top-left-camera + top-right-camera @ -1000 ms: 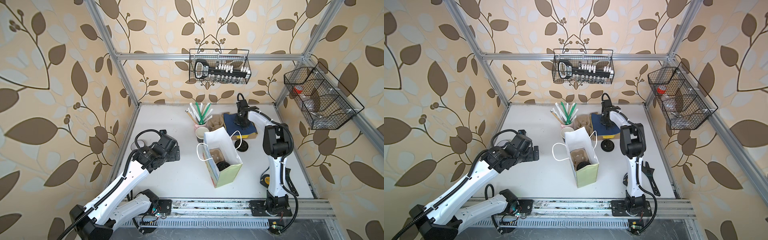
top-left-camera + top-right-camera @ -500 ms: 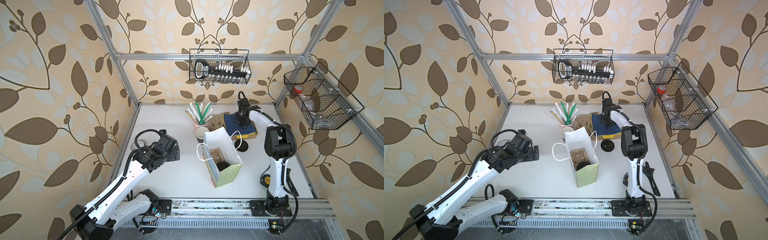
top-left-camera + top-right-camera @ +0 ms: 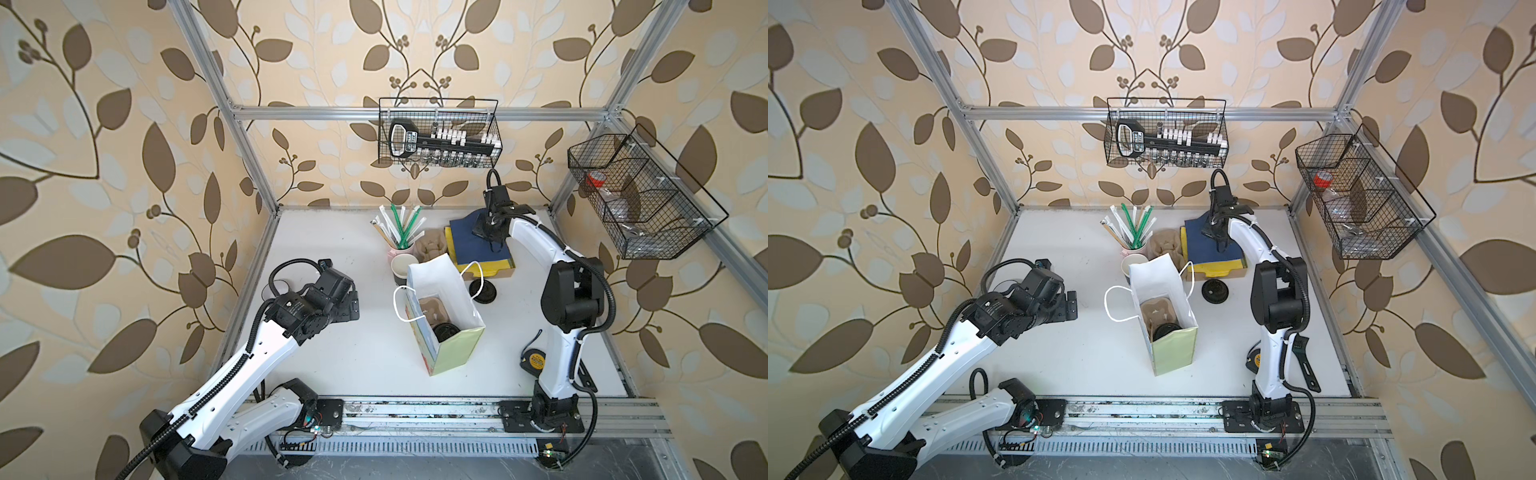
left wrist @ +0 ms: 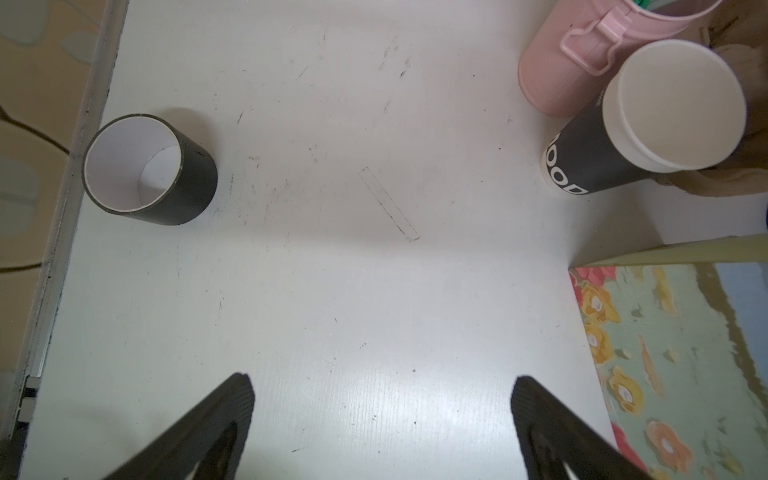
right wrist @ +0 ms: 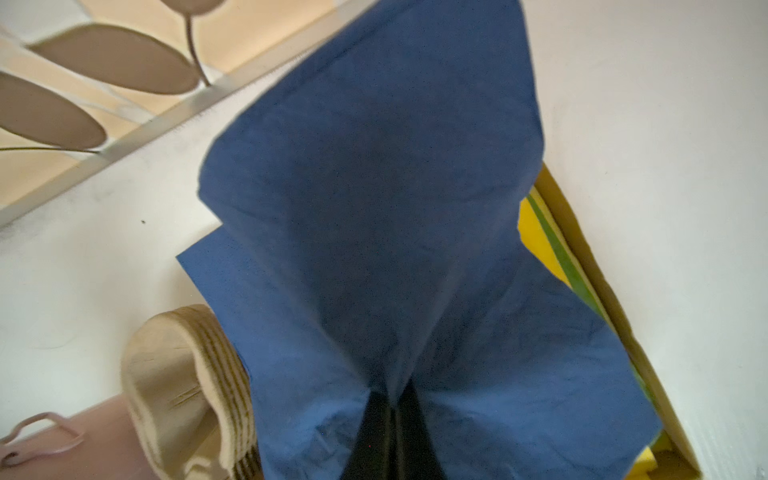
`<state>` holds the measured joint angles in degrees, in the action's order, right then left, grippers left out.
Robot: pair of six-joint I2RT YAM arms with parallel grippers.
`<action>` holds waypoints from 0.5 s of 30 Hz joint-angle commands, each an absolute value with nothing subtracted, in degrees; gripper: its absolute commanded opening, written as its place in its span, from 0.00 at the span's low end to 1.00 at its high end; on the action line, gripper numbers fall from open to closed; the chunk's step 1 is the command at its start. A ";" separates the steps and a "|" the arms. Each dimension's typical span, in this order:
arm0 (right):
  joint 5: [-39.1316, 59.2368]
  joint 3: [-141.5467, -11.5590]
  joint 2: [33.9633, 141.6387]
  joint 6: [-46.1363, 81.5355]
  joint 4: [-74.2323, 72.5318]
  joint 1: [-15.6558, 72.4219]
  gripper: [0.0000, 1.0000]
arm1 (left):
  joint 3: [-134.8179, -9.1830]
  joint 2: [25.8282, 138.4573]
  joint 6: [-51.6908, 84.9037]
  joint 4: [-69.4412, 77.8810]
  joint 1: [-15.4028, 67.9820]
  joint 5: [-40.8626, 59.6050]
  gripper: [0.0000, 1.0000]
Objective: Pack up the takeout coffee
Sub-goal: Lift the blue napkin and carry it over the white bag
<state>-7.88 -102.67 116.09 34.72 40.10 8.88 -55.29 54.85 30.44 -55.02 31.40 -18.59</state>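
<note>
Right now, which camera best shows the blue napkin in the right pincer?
Right wrist view: the blue napkin fills it, pinched in the shut right pincer. Both top views show it partly hidden under the arm; the left wrist view misses it.

Both top views overlook the whole table [image 3: 332, 249] from above; wrist cameras look closely down.

On the white table [image 3: 332, 257] a paper bag [image 3: 455, 351] stands upright and open, with a brown cardboard carrier [image 3: 430, 305] inside. Behind it is a pink cup [image 3: 400, 250] full of straws [image 3: 402, 224], just beside a stack of carriers [image 3: 432, 248]. Yellow napkins [image 3: 476, 247] lie in a shallow cardboard box [image 3: 505, 272]; the blue top napkin [image 5: 374, 187] is lifted from the pile. A flat black lid [image 3: 483, 293] lies near the bag. One wire basket [image 3: 438, 133] hangs on the back wall, another basket [image 3: 640, 195] on the side wall.
</note>
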 commanded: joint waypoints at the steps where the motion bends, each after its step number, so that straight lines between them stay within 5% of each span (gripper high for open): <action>1: -7.10 -100.45 113.64 34.90 39.58 9.06 0.00 | -55.89 54.58 29.92 -55.02 30.87 -19.76 0.99; 15: -6.12 -94.62 92.20 34.84 37.73 9.38 0.00 | -56.05 54.33 29.84 -54.93 30.54 -19.42 0.99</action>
<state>-5.76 -95.44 98.74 34.72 38.98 8.97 -55.29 54.85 30.41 -55.00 31.14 -18.55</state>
